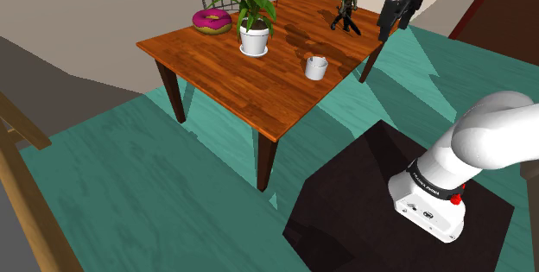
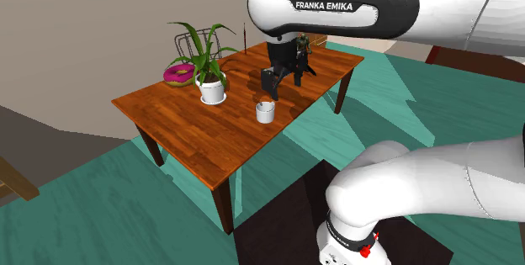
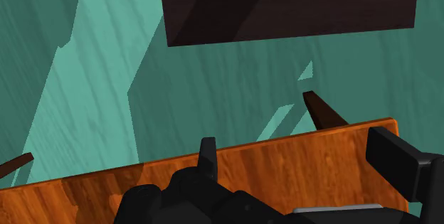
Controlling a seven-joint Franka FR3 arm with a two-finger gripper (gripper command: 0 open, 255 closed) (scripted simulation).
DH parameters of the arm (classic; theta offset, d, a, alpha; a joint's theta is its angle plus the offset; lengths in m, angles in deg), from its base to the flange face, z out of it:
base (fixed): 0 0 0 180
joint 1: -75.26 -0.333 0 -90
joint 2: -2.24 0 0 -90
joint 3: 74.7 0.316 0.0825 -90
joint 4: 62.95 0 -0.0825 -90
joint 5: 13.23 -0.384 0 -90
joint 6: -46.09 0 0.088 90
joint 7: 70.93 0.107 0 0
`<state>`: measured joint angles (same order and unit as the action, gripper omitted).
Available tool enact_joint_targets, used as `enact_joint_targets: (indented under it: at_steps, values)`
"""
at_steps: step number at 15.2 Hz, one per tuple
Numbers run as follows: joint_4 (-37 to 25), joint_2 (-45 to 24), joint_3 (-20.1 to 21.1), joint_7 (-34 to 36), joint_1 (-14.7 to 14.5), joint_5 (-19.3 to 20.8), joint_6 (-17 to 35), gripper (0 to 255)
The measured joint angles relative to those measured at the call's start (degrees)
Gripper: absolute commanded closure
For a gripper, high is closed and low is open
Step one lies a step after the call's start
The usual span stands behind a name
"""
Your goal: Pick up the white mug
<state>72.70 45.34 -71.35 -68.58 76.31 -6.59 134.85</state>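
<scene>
**Gripper.** My gripper (image 1: 390, 28) is open with nothing between its fingers. One finger (image 3: 395, 162) stands far out to the side in the wrist view. The gripper hangs in the air above the bench (image 1: 216, 76), close by the dark figurine (image 1: 347, 11).

**Task item.** The white mug (image 1: 316, 67) stands upright on the bench, mouth up. It is near the bench edge that faces the stand (image 1: 389, 192), and nothing touches it.

**Governing relation.** The mug lies below my gripper and off to one side, away from the figurine and toward the potted plant (image 1: 254, 28). It is well apart from my fingers and not beneath them. Its axis is vertical and its body is round, so no side looks better for a grasp than another. I cannot tell which way the handle faces.

**Attitude.** The wrist view looks past the bench edge to the green floor (image 3: 99, 80) and the stand. I judge the gripper to be pitched outward rather than aimed at the mug.

**Assessment.** The approach is not yet made. The coming move calls for travel sideways toward the mug, a turn of the gripper to point down, and then a descent over the rim.

**Hazards.**
- The figurine is just beside my gripper and could be struck when I move off.
- The plant stands beyond the mug, apart from it.
</scene>
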Motion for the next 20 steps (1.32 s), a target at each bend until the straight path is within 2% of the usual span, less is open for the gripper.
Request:
enact_joint_targets:
  at_steps: [3,9,20]
  values:
    - [0.4,-1.7,-0.8,-0.6,0.3,0.5,2.2,0]
    - [1.7,-10.4,-3.5,-2.2,1.4,1.6,12.9,0]
    - [-4.5,-32.6,-8.4,-6.8,3.2,1.5,30.2,0]
